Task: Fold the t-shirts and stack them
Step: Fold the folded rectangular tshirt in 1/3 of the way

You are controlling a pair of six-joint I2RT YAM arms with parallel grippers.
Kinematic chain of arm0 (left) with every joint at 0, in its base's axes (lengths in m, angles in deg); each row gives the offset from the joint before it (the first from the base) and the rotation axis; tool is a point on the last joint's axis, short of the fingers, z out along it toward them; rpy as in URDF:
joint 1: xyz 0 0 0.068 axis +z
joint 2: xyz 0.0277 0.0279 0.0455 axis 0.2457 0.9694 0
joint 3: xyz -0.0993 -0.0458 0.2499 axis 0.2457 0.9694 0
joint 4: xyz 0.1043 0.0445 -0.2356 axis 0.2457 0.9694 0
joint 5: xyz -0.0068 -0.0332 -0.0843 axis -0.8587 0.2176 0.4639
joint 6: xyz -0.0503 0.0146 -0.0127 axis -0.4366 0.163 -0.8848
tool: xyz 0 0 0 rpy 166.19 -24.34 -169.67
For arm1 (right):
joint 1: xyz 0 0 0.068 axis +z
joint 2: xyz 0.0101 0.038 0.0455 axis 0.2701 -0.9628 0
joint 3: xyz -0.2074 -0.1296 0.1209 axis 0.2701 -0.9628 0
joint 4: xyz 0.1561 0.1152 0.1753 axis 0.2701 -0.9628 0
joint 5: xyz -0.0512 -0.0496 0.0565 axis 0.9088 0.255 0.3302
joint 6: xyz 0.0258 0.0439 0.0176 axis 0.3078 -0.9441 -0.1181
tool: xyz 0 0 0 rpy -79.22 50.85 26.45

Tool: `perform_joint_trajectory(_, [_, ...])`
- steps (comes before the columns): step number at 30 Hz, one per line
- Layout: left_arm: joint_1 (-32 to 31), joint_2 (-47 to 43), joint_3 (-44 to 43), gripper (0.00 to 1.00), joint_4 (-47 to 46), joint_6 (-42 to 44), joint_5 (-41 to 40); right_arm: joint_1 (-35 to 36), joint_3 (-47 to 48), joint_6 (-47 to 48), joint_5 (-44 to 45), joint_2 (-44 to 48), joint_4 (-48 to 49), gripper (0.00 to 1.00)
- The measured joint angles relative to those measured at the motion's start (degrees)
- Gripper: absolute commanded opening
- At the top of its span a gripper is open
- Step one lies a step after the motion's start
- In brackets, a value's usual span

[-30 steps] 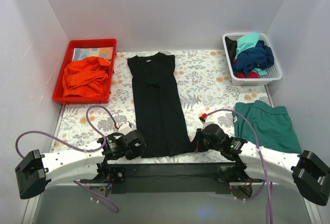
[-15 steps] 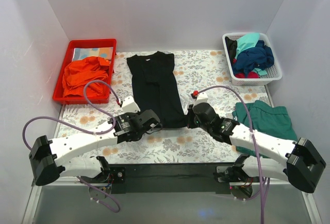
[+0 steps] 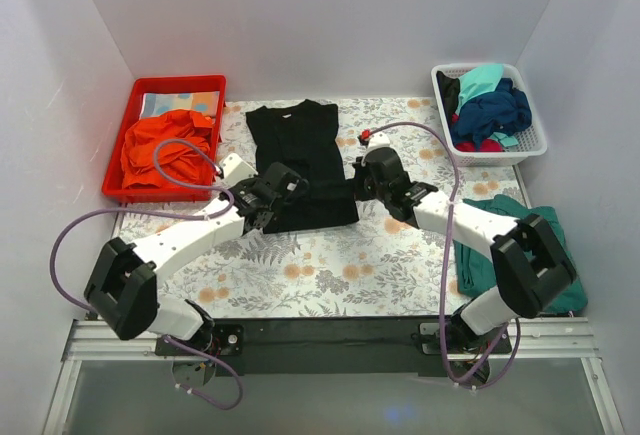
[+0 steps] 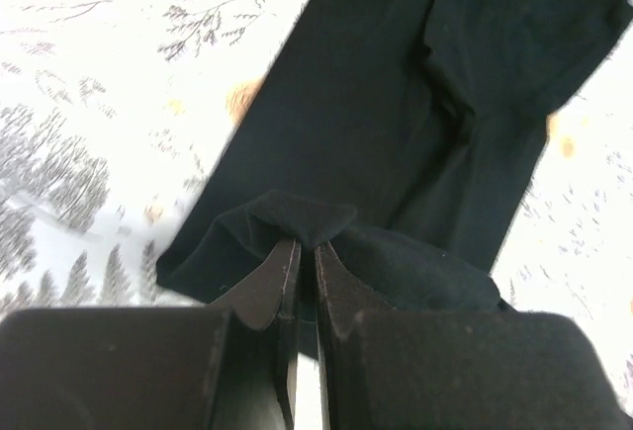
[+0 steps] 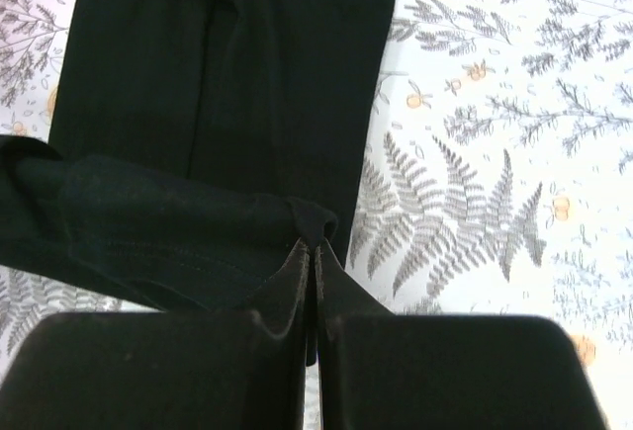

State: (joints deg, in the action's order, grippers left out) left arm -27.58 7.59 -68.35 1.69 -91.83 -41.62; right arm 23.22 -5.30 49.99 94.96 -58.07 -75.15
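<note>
The black t-shirt (image 3: 300,150) lies lengthwise on the floral cloth, its bottom half lifted and carried up over the top half. My left gripper (image 3: 283,190) is shut on the shirt's left hem corner; the left wrist view shows the cloth (image 4: 396,104) pinched between my fingertips (image 4: 307,242). My right gripper (image 3: 354,187) is shut on the right hem corner; in the right wrist view the hem (image 5: 178,222) bunches at my fingertips (image 5: 313,244). A pair of green shorts (image 3: 520,245) lies at the right. More shirts fill the white basket (image 3: 530,145).
A red tray (image 3: 180,85) with orange cloth (image 3: 165,150) stands at the back left. The white basket stands at the back right. White walls close in the sides and back. The floral cloth (image 3: 330,265) covers the table.
Both grippers have carried the shirt's bottom hem from the near table edge up toward the collar, folding the shirt roughly in half. Both arms are now stretched forward.
</note>
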Motion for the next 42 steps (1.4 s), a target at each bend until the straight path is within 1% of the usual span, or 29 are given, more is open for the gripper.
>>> perform_joint_trajectory(3, [3.56, 4.52, -0.52, 0.0, -4.96, 2.6, 2.32, -1.44, 3.41, 1.33, -1.79, -4.57, 0.74, 0.01])
perform_joint_trajectory(7, [8.02, 13.25, -3.5, 0.0, -9.25, 5.92, 5.7, -2.73, 8.66, 2.54, -3.82, -11.63, 1.03, 0.01])
perform_joint_trajectory(11, [10.93, 18.95, -6.16, 0.0, -10.91, 7.63, 8.24, -3.87, 13.05, 3.13, -6.08, -17.51, 0.96, 0.01])
perform_joint_trajectory(15, [12.83, 22.21, -8.98, 0.0, -11.72, 9.75, 9.88, -5.25, 17.03, 3.21, -7.96, -22.03, 0.79, 0.01])
perform_joint_trajectory(16, [13.2, 23.1, -10.08, 0.0, -11.76, 10.4, 10.05, -5.64, 18.14, 3.23, -8.48, -23.15, 0.7, 0.09])
perform_joint_trajectory(17, [13.55, 24.17, -11.41, 0.08, -11.85, 11.1, 10.19, -6.01, 19.43, 3.23, -9.03, -24.28, 0.5, 0.18])
perform_joint_trajectory(18, [13.81, 25.24, -12.55, 0.14, -12.22, 11.89, 10.32, -6.38, 20.81, 3.32, -9.42, -25.51, 0.39, 0.33])
perform_joint_trajectory(19, [14.03, 26.12, -13.62, 0.2, -12.37, 12.7, 10.4, -6.69, 22.08, 3.45, -9.66, -26.6, 0.2, 0.39])
perform_joint_trajectory(21, [14.4, 27.76, -15.69, 0.36, -12.74, 14.53, 10.45, -7.06, 24.09, 3.96, -9.68, -28.09, -0.22, 0.46])
perform_joint_trajectory(24, [14.71, 28.57, -18.05, 0.47, -13.49, 17.11, 9.97, -7.43, 26.58, 5.07, -9.03, -29.0, -1.42, 0.49])
perform_joint_trajectory(28, [14.75, 27.87, -19.43, 0.47, -14.78, 19.26, 8.87, -7.37, 28.2, 6.01, -7.98, -28.7, -1.86, 0.5])
perform_joint_trajectory(32, [14.84, 25.73, -18.6, 0.47, -15.21, 20.39, 8.98, -6.64, 26.91, 6.97, -6.71, -26.73, -2.51, 0.5])
perform_joint_trajectory(37, [14.84, 21.18, -13.57, 0.42, -16.0, 20.87, 11.91, -3.45, 22.51, 8.17, -5.2, -22.23, -2.62, 0.5])
perform_joint_trajectory(42, [14.62, 17.9, -7.06, 0.38, -16.06, 20.92, 16.11, 0.79, 17.84, 8.26, -4.07, -20.13, -2.56, 0.49])
